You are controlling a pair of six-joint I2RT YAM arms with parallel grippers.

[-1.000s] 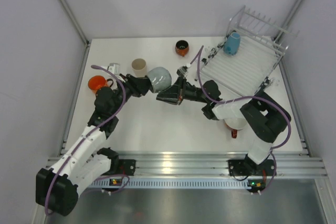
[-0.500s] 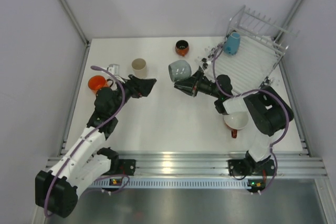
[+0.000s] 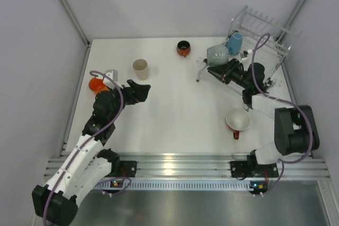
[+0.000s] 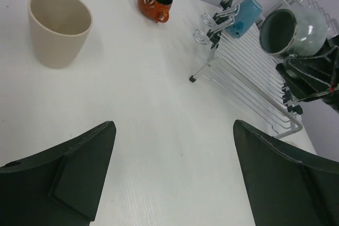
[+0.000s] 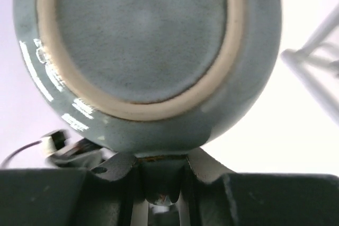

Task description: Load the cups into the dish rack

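The right gripper [image 3: 216, 66] is clamped narrowly on the grey mug [image 3: 217, 54]. In its wrist view the jaws pinch a slim piece under the mug's body [image 5: 143, 41], probably the handle, though the shot is too tight to be sure. The mug lies on its side, with its unglazed foot ring facing the right wrist camera and its mouth turned away from the gripper, toward the left arm. It hangs off the fingertips over the left edge of the dish rack [image 3: 259, 25], and I cannot tell if it touches the wires.

Just beyond the mug from this gripper, the light blue cup [image 3: 234, 42] stands in the rack's far left corner, close to the mug. Behind the gripper, back along its arm, the red mug with a white inside [image 3: 237, 121] sits mouth up on the table [image 3: 175, 130], close to the rack.

The left gripper [image 3: 142, 91] is spread wide and holds nothing. In its wrist view both dark fingers [image 4: 79, 173] stand far apart over bare table.

Nearest ahead of it, a little to its left, the beige tumbler [image 4: 58, 27] stands upright. Farther ahead is the dark-and-orange cup [image 4: 156, 1]. Far to its right are the rack [image 4: 249, 78] and the held mug [image 4: 294, 25]. The orange cup [image 3: 97, 84] sits behind the left gripper beside its arm, partly hidden.
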